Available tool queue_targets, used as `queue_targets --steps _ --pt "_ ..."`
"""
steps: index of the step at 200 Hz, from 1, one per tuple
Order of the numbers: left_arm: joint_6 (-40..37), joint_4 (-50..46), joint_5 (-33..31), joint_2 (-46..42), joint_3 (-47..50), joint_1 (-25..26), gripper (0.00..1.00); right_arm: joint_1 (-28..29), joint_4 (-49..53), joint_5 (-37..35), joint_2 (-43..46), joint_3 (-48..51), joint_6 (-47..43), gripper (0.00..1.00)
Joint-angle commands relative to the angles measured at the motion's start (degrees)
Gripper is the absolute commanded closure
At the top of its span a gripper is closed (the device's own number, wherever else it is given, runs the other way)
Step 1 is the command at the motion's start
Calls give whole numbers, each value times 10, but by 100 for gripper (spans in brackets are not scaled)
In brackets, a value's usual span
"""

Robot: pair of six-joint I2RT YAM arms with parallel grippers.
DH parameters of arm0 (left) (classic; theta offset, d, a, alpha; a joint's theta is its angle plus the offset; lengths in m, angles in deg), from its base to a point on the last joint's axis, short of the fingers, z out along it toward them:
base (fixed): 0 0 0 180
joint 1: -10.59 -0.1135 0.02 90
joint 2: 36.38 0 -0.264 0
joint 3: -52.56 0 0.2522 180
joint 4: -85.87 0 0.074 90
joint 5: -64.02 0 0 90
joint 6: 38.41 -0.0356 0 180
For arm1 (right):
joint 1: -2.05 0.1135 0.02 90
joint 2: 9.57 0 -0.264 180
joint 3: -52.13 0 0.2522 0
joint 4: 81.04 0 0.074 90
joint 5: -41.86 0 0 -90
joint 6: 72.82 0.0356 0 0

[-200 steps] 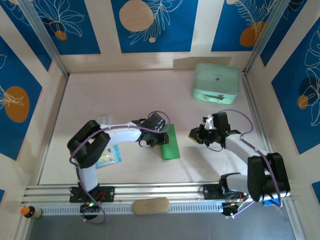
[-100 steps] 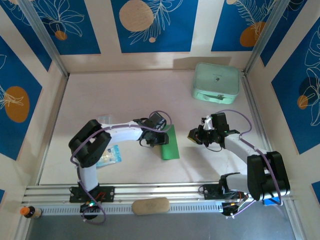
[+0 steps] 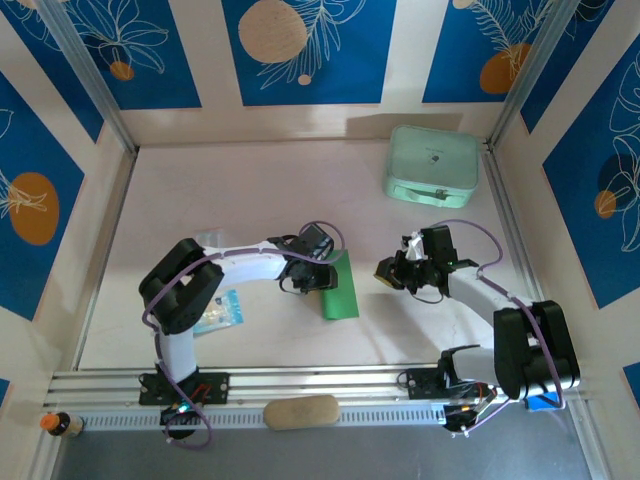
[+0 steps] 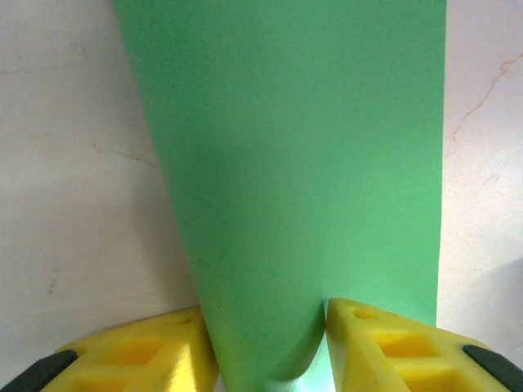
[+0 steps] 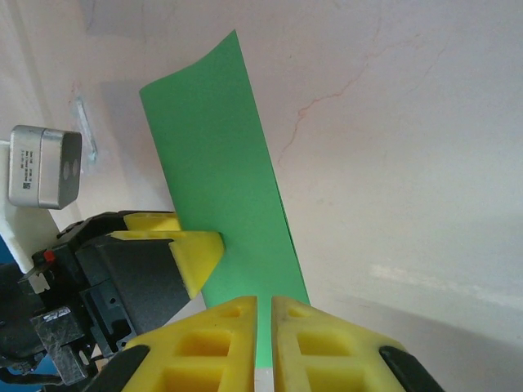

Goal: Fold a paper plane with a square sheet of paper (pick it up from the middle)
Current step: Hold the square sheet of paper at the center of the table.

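Where the top view looks down on the worktop point(image 3: 250, 200), a mint case point(image 3: 432, 164) sits far right and a clear packet point(image 3: 218, 312) lies by the left arm. The square sheet of paper point(image 3: 340, 292), a bright green strip, lies mid-worktop. In the left wrist view, the left end effector point(image 4: 270, 343) grasps its curled end. In the right wrist view, the right end effector point(image 5: 264, 314) is clenched just over its near tip.

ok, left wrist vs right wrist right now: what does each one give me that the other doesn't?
Left wrist: the green paper curved between both left fingers, touching each. Right wrist: the right fingers shut together, the left arm's grey camera box, and the paper's free far corner. Both: the paper, a left finger against it, and the pale table.
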Motion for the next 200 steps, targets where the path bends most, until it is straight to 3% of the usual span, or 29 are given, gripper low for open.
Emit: queue_targets --steps 1,80,92,104,124,200 --pt "-15 -41 -30 43 16 -1 58 4 5 11 -5 0 5 87" --pt "-15 -42 -31 42 18 -1 57 8 4 10 -5 -1 6 87" --pt "-15 -42 -32 41 18 -1 69 9 4 10 -6 -1 6 87" --pt "-14 -42 -36 37 20 -1 72 10 3 9 -6 -1 7 87" --pt "-12 -46 -42 34 21 -1 66 11 3 10 -8 -1 7 87" --pt "-21 -61 -40 44 6 -2 62 13 2 10 -12 -4 7 87"
